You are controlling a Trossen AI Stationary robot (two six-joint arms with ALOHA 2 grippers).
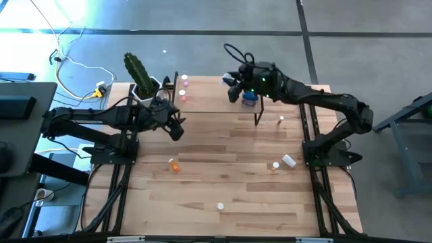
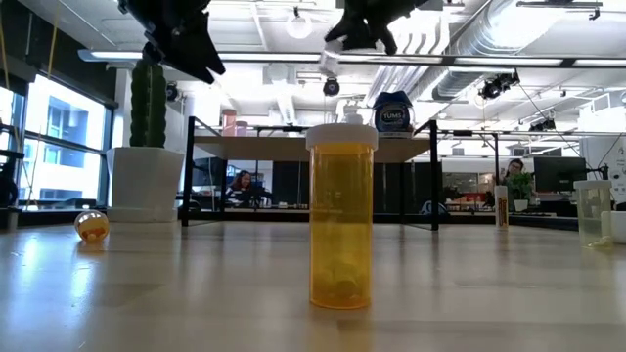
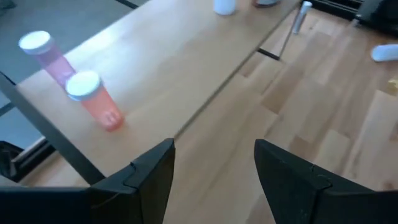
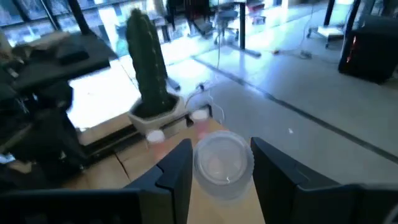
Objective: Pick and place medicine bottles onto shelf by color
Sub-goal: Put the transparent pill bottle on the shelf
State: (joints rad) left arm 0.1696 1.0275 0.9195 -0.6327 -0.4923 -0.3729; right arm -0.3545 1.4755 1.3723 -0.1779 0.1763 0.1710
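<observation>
Step in hand, as judged: placing a bottle on the shelf (image 1: 223, 101), which stands along the desk's far edge. Right gripper (image 4: 221, 163) hangs over the shelf's right end, beside the blue bottle (image 1: 249, 100), pinching a white-capped clear bottle (image 4: 223, 165). Left gripper (image 3: 214, 171) hovers spread and empty near the shelf's left end, where pink bottles (image 3: 93, 99) stand (grouped by color). Next move: lower, then release upright, clear of neighbours.

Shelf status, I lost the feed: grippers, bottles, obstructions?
Left gripper open, empty, by shelf. Right gripper astride a white-capped bottle above shelf. Two pink bottles placed. No obstructions.
</observation>
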